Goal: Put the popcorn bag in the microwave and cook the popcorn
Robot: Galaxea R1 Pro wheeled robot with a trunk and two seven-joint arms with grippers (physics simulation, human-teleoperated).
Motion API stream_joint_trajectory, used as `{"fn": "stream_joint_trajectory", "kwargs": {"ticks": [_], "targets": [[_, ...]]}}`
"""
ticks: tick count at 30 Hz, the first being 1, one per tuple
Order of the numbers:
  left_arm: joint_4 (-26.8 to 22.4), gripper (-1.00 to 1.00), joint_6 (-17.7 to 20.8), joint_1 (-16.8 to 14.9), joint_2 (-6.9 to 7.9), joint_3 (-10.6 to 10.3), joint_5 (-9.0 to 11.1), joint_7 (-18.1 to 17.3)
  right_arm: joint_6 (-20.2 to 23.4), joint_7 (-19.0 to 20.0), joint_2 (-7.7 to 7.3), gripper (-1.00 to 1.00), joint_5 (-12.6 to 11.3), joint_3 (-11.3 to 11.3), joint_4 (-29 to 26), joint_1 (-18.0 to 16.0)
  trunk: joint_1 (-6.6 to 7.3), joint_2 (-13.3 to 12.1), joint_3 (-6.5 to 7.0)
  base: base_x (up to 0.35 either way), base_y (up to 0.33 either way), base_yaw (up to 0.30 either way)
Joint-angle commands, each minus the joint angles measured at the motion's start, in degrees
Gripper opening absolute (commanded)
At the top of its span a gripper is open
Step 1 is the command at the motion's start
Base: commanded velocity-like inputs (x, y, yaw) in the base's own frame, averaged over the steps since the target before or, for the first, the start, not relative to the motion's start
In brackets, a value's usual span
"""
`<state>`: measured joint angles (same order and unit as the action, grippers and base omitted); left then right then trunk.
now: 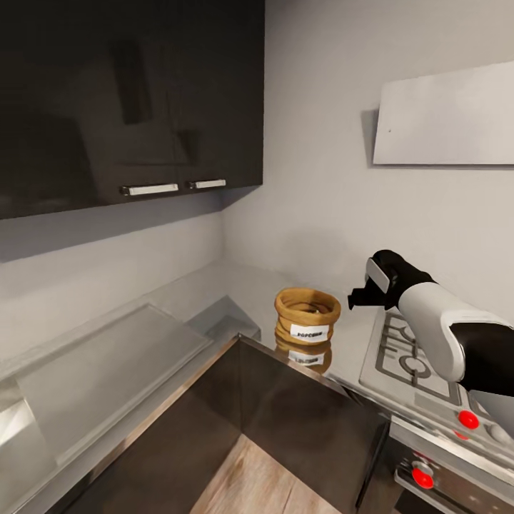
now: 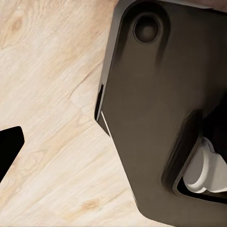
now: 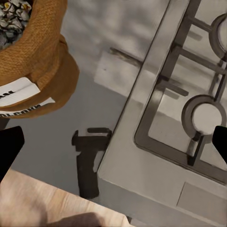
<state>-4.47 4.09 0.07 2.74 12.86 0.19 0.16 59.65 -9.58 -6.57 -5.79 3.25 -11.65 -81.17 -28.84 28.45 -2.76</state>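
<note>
The popcorn bag, a tan sack with a rolled rim and a white label, stands upright on the grey countertop near its inner corner. My right gripper hovers just right of the bag at about rim height, open and holding nothing. The right wrist view has the bag off to one side with pale popcorn inside it, and my right gripper open above the counter. In the left wrist view one dark fingertip hangs over the wooden floor; my left gripper looks open. The microwave is out of view.
A steel gas hob with red knobs sits right of the bag, under the white hood. Dark upper cabinets hang at the left. A recessed steel panel lies in the left counter run. My dark base stands on the floor.
</note>
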Motion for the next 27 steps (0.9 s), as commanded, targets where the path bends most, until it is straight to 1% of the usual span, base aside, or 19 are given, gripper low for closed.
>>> {"fn": "stream_joint_trajectory", "kwargs": {"ticks": [1, 7, 14, 17, 23, 27], "targets": [[-0.2, 1.0, 0.3, 0.0, -0.04, 0.2, 0.0, 0.0, 0.2, -0.4, 0.04, 1.0, -0.6, 0.3, -0.1, 0.0, -0.03, 0.1, -0.11, 0.025, -0.002, 0.0], [-0.1, 1.0, 0.0, 0.0, -0.05, 0.2, 0.0, 0.0, 0.2, -0.4, 0.06, 1.0, -0.6, 0.5, 0.0, 0.0, -0.03, 0.1, -0.11, 0.204, -0.001, 0.0], [-0.1, 1.0, 0.0, 0.0, -0.09, 0.2, 0.0, 0.0, 0.1, -0.4, 0.09, 1.0, -0.6, 0.4, -0.1, 0.0, -0.03, 0.1, -0.11, 0.034, 0.0, 0.002], [-0.2, 1.0, 0.0, 0.0, -0.1, 0.2, 0.0, 0.0, 0.1, -0.4, 0.54, 1.0, -0.6, 0.4, -0.1, 0.0, -0.03, 0.1, -0.11, 0.002, 0.0, 0.141], [-0.1, 1.0, -0.1, 0.0, -0.1, 0.2, 0.0, 0.0, 0.2, -0.4, 0.92, 1.0, -0.6, 0.4, -0.1, 0.0, -0.03, 0.1, -0.11, 0.013, -0.004, 0.228], [-0.2, 1.0, -0.1, 0.0, -0.1, 0.2, 0.0, 0.0, 0.2, -0.4, 1.01, 1.0, -0.6, 0.5, 0.0, 0.0, -0.03, 0.1, -0.11, 0.159, -0.118, 0.055]]}}
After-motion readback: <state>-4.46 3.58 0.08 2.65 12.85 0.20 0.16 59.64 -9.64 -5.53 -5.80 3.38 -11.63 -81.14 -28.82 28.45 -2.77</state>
